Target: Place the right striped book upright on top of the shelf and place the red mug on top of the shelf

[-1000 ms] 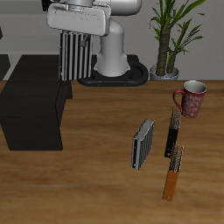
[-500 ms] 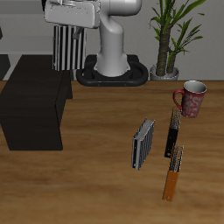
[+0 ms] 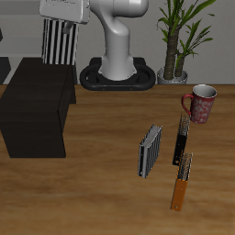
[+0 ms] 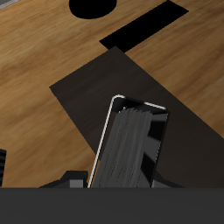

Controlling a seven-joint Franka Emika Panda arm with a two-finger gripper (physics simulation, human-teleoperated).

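My gripper (image 3: 62, 20) is shut on the right striped book (image 3: 61, 42), which hangs upright with bold black-and-white stripes over the back part of the shelf (image 3: 37, 106). A small gap shows between the book's lower edge and the black flat top. In the wrist view the striped book (image 4: 131, 144) stands between my fingers, with the shelf (image 4: 131, 87) top below it. The red mug (image 3: 200, 104) stands on the table far from the shelf, handle turned toward the shelf's side.
A greyer striped book (image 3: 151, 151) stands on the table's middle. Beside it lie a thin dark book (image 3: 181, 139) and an orange book (image 3: 183, 182). A potted plant (image 3: 178, 37) stands behind the mug, next to the robot's base (image 3: 117, 73).
The gripper has carried the striped book sideways, away from the robot's base, until it hangs above the shelf's top. Nothing on the table has moved.
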